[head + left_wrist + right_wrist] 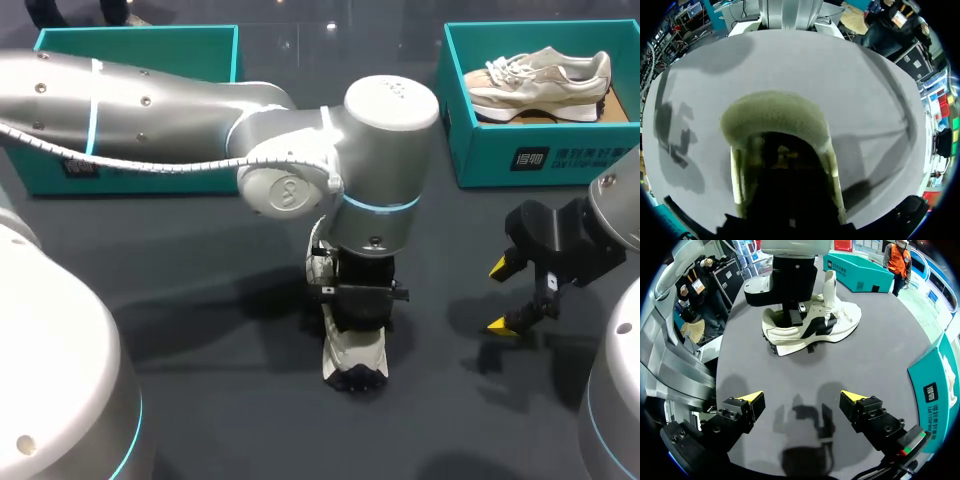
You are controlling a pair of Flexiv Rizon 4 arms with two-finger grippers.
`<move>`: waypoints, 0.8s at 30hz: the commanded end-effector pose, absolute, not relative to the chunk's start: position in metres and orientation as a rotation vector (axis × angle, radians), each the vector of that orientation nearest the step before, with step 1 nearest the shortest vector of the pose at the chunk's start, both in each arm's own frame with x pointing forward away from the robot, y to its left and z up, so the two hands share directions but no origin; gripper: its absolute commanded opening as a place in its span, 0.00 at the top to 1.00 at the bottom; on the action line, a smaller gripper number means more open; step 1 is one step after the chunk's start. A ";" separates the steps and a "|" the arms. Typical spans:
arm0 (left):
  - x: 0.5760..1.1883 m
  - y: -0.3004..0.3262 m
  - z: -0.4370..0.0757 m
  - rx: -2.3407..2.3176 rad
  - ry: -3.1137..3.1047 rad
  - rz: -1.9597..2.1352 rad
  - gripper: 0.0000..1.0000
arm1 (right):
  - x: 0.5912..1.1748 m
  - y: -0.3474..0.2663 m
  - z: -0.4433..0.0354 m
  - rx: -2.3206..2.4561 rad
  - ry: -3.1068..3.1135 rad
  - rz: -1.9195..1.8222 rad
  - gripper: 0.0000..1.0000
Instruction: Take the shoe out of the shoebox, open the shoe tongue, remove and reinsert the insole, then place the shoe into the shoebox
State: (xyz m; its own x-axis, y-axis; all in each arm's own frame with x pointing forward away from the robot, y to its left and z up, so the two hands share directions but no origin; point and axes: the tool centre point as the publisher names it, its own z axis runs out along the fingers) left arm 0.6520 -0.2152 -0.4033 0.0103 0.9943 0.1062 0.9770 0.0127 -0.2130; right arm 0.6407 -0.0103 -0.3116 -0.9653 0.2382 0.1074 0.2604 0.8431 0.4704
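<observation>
A teal shoebox (150,45) sits at the far left of the table (210,420). Mid-table the shoe (355,360) stands on its sole, tongue (830,287) upright, the left gripper (360,310) sunk into its opening; whether it clamps the insole I cannot tell. Any pull should go slow and straight up, while the right gripper (500,296), spread wide and hovering well to the right, could pin the toe.

Black printed logo block and a row of characters on the teal front wall of the right shoebox (480,155), too small to make out in full. Same block shows in the right wrist view. Left shoebox (45,178) front carries a similar mark, mostly hidden. Only partly legible
</observation>
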 end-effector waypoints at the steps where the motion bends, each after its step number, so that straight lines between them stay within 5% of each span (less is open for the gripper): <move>1: 0.653 -0.220 -0.408 -2.069 -2.078 0.119 1.00 | 0.639 -0.011 -0.311 -0.404 -2.976 -0.768 0.00; 16: 0.662 -0.216 -0.333 -2.168 -2.247 0.167 1.00 | 0.639 -0.011 -0.311 -0.404 -2.976 -0.768 0.00; 24: 0.673 -0.212 -0.334 -2.148 -2.375 0.124 1.00 | 0.639 -0.011 -0.311 -0.404 -2.976 -0.768 0.00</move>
State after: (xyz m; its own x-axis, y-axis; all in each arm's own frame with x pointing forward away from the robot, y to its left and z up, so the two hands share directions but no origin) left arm 0.6752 -0.2186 -0.3307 -0.0914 0.9942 -0.0560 0.9955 0.0899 -0.0299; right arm 0.6407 -0.0103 -0.3116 -0.9652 0.2383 0.1074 0.2605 0.8431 0.4704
